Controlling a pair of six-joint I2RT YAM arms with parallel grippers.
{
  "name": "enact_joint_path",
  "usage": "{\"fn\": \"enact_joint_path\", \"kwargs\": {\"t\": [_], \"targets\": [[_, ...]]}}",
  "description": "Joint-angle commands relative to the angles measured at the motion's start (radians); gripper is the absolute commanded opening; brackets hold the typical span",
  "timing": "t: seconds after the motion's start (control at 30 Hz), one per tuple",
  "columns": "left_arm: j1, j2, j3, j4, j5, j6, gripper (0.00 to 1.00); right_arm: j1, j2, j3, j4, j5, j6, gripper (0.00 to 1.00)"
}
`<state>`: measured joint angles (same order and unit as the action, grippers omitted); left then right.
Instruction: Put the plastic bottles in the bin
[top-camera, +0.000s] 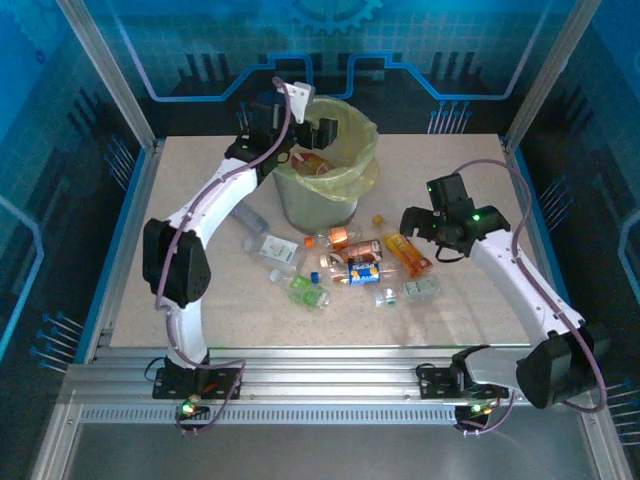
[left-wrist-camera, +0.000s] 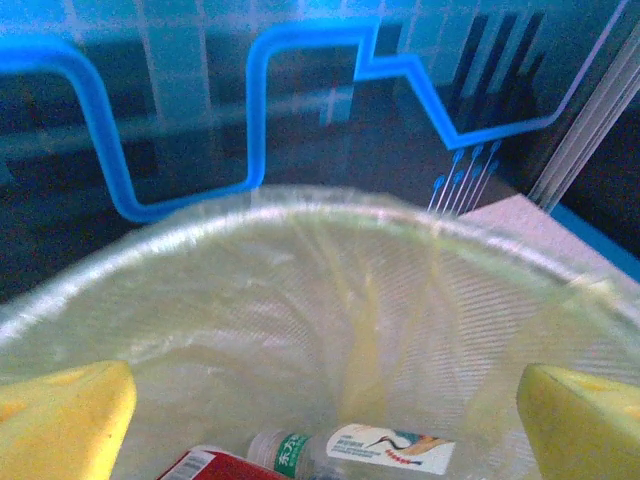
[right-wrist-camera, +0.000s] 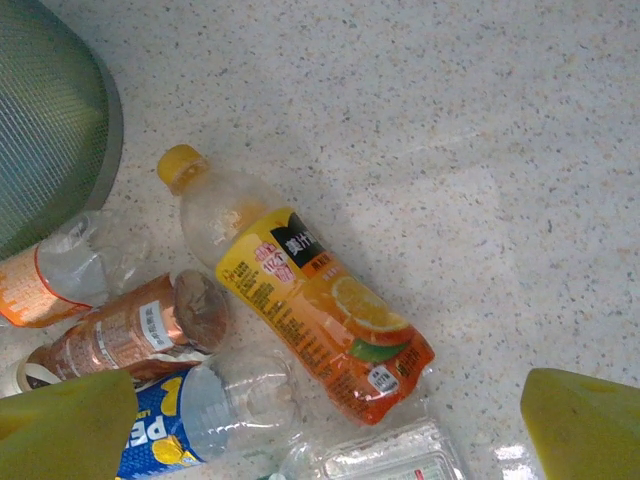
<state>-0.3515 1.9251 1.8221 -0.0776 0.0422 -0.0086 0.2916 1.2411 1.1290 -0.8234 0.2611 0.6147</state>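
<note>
While the table (top-camera: 250, 320) lies bare along its lower edge and upper right in the top view, the bin (top-camera: 318, 195) stands at upper centre and the plastic bottles (top-camera: 345, 265) are scattered just below it at mid-frame. The left gripper (top-camera: 312, 132) hangs over the bin's upper-left rim. The right gripper (top-camera: 420, 232) sits right of centre, jaws spread, just beside the orange bottle (top-camera: 407, 253).

In the left wrist view, the yellow pads (left-wrist-camera: 62, 420) sit wide apart at the lower corners, nothing between them. The bin's yellow-green liner (left-wrist-camera: 300, 215) curves across the frame. At the bottom edge, inside it, lie a white-labelled bottle (left-wrist-camera: 370, 448) and a red-labelled bottle (left-wrist-camera: 215, 465); the top view gives these as a blur of colour.

In the right wrist view, the pads stand parted and empty at the lower corners. The orange bottle lies at centre, above and between them, yellow cap toward upper left. The bin's grey mesh wall (right-wrist-camera: 45, 120) takes the upper-left corner; open table spans the right half.
</note>
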Motion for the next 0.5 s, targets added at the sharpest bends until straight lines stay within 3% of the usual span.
{"fn": "enact_joint_path", "kwargs": {"t": [0.0,0.17,0.47], "targets": [[-0.006,-0.119,-0.021,0.019,-0.008,-0.029,0.99,-0.012,-0.053,-0.029,-0.034,0.021,0.054,1.00],[-0.006,-0.242,-0.112,0.041,-0.042,-0.058,0.99,-0.012,-0.111,-0.073,-0.064,0.018,0.113,1.00],[-0.006,-0.514,-0.444,0.136,-0.078,-0.211,0.99,-0.013,-0.206,-0.190,-0.120,0.013,0.255,1.00]]}}
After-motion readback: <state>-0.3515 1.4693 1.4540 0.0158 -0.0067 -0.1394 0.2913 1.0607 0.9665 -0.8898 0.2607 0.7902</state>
